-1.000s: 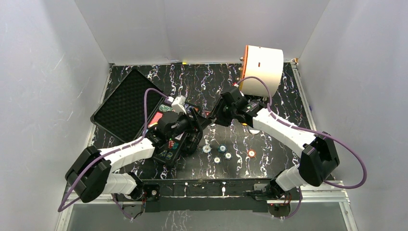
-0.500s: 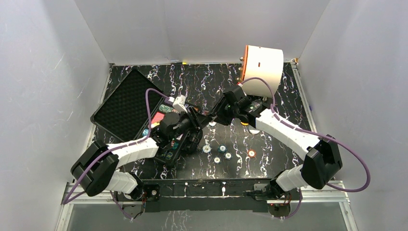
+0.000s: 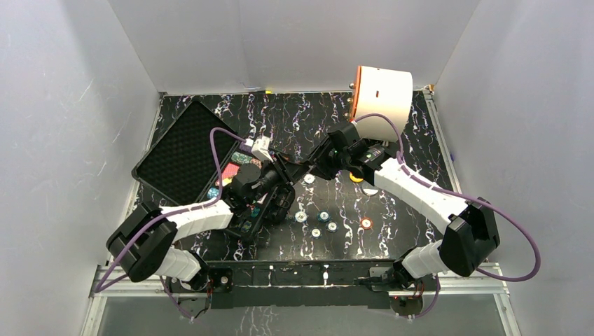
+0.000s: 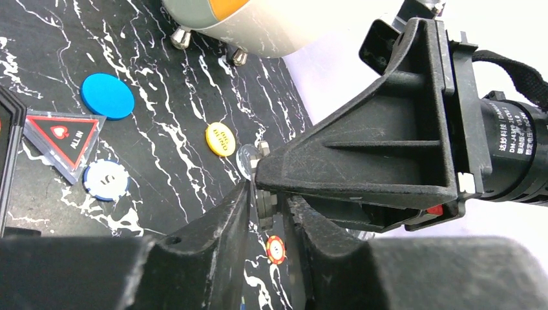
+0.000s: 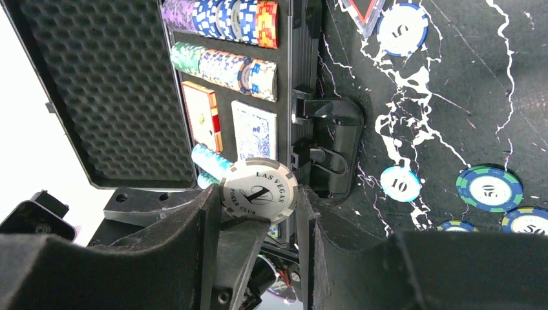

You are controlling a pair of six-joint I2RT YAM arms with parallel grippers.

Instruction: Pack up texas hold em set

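A grey-and-white poker chip marked Las Vegas Poker Club is held by its rim in my right gripper, above the table just right of the case. My left gripper meets it from the other side. Its fingers are still closing around the two faces of the chip, seen edge-on. The black case lies open with chip rows, a red deck and a blue deck inside. Its foam lid lies flat at the left.
Loose chips and a red-yellow chip lie on the marbled table near the front. A yellow button, a blue button and an ALL IN triangle lie further back. The white cylinder stands at the back right.
My left gripper has narrowed its jaws around the chip and shifted slightly towards the right gripper. The right arm has risen a little while keeping its grip.
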